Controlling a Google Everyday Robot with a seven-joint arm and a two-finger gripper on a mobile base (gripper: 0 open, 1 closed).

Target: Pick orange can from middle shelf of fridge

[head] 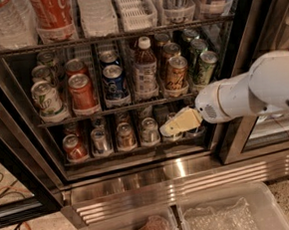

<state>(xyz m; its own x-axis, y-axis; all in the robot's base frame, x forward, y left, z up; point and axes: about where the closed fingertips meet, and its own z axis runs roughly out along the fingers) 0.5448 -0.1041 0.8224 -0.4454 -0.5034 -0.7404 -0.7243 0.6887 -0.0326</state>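
Observation:
The fridge (155,183) stands open, with a ribbed steel base. The middle shelf (119,107) holds a row of cans and one brown bottle (144,71). The orange can (175,73) stands at the front of its lane, right of the bottle, with two more orange cans behind it. A red can (81,92) and a blue can (114,82) stand to the left. My gripper (169,128), with cream fingers, points left in front of the lower shelf, below and slightly left of the orange can, not touching it. My white arm (255,93) reaches in from the right.
Green-and-white cans (47,98) stand at the shelf's left end and green cans (204,67) at its right. The lower rack holds small cans (125,136). The top rack holds large bottles (51,14). Two clear plastic bins (232,215) sit on the floor in front.

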